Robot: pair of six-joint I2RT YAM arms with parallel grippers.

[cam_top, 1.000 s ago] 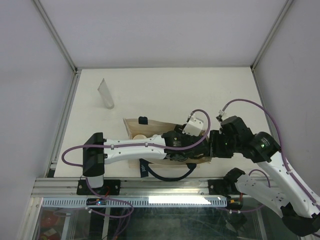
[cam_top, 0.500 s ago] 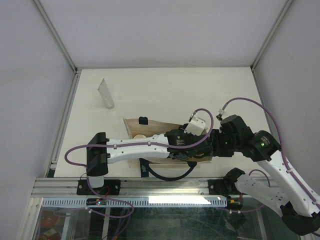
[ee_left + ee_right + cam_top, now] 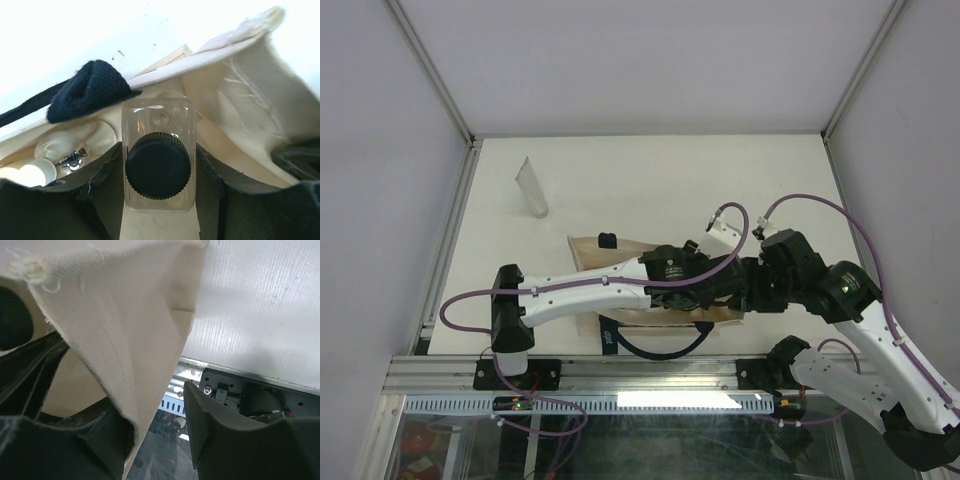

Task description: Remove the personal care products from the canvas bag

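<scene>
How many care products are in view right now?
3. The flat tube is on the table, outside the canvas bag; the clear bottle is held in the left gripper inside the bag; a pale bottle lies deeper in. Another may be hidden.

We see a white table (image 3: 720, 180) carrying a rectangular beige canvas tote bag (image 3: 590, 258) by its near edge, and a flat silvery-grey tube (image 3: 532, 188) well apart at far left.
</scene>
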